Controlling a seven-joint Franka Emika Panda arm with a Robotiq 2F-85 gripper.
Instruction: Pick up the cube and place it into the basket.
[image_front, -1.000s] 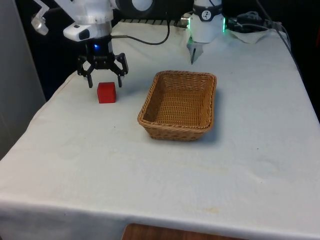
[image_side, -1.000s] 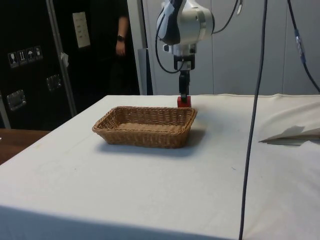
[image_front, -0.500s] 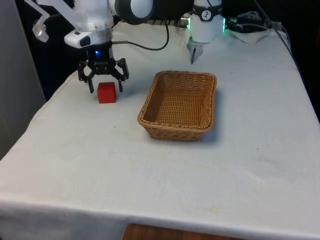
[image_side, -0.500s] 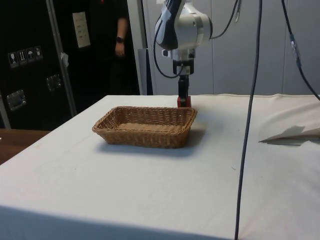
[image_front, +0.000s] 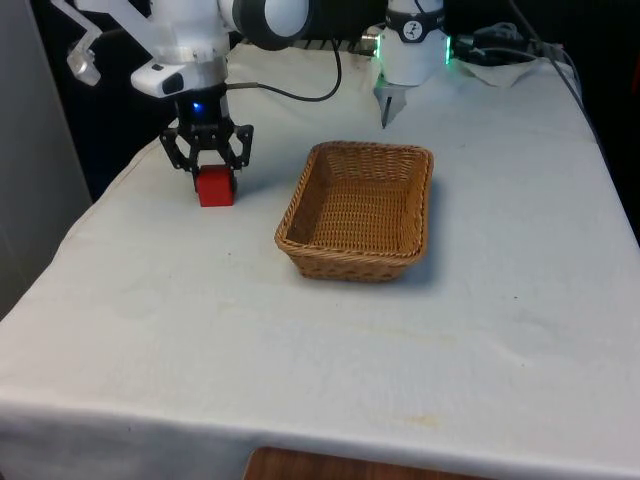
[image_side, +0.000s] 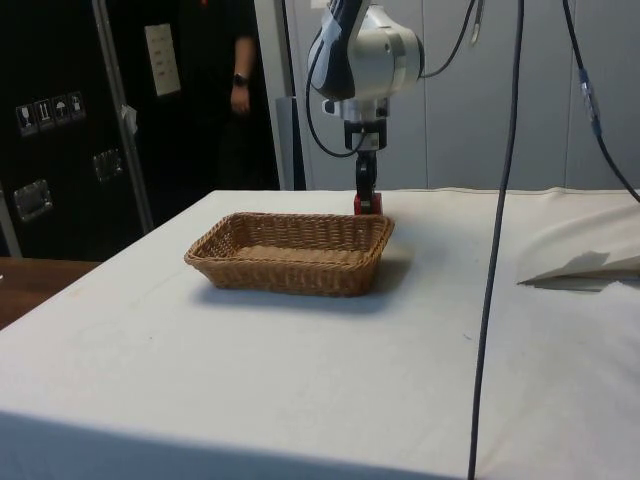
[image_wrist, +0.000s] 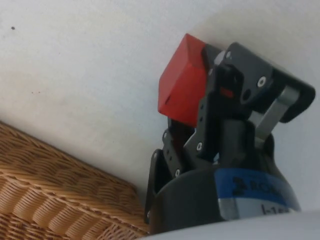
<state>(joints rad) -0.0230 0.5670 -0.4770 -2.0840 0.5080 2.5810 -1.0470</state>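
The red cube (image_front: 215, 189) rests on the white cloth near the front view's left edge of the table, left of the wicker basket (image_front: 298, 205). My gripper (image_front: 211, 173) has come straight down over it and its black fingers are shut on the cube's upper part. From the side, the cube (image_side: 367, 206) peeks out behind the basket's far rim (image_side: 330, 219), with the gripper (image_side: 366, 196) on top of it. At the wrist, the cube (image_wrist: 180, 85) sits against a finger (image_wrist: 222, 97), and the basket's woven corner (image_wrist: 50, 185) lies close by.
The end of a second white robot arm hangs above the cloth behind the basket. Crumpled cloth and cables (image_front: 500, 55) lie at the far right corner. A person (image_side: 240, 80) stands by the dark cabinets. A black cable (image_side: 495, 250) hangs down in the side view.
The gripper lowered over the cube and its fingers, spread wide before, have come together on it. The cube and the basket have not moved.
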